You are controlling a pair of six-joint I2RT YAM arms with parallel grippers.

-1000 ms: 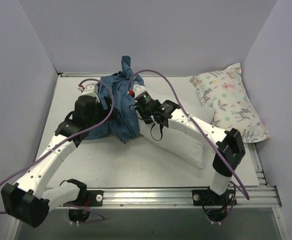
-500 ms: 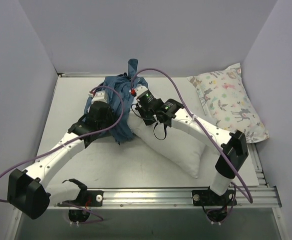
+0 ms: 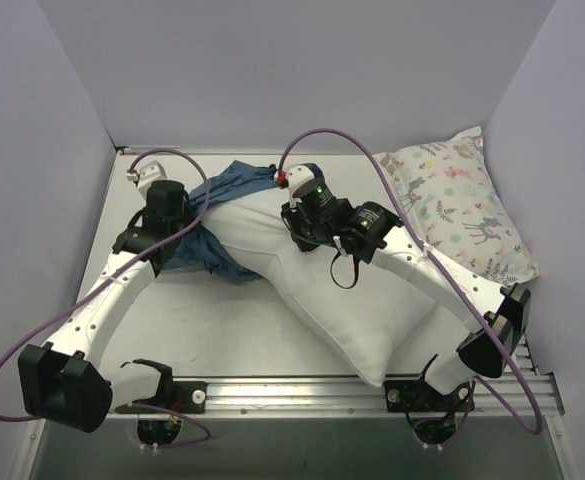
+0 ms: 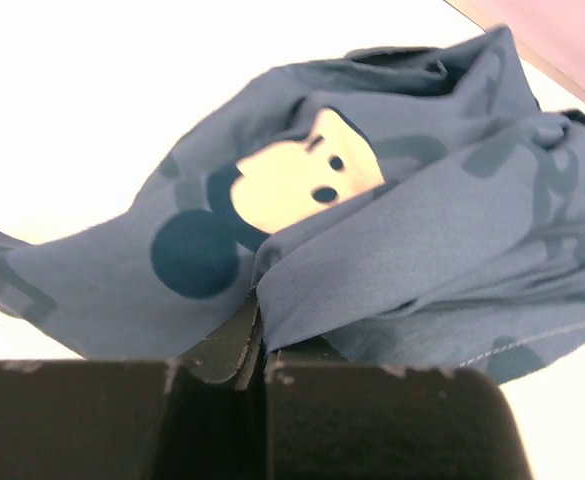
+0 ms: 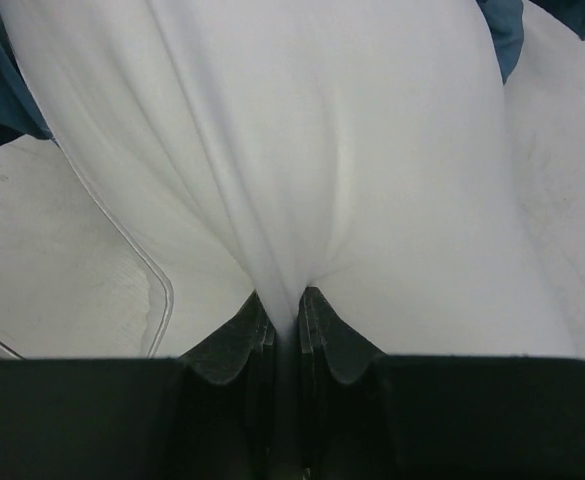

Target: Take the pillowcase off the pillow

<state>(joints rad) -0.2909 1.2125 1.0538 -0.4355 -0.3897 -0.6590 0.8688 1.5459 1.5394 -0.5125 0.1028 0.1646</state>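
Nearest, the pillow point(image 3: 357, 320) lies diagonally on the desk point(image 3: 202, 330), from near-right corner to centre. R end effector point(image 5: 294, 305) is clenched on a pinch of its white fabric. Farther left, the pillowcase point(image 3: 204, 250) bunches around its far-left end, w/ L end effector point(image 4: 260, 318) grasping a fold.

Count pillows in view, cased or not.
2. A plain white pillow lies diagonally in the middle, its far-left end in the bunched pillowcase. A patterned pillow sits at far right. No others show.
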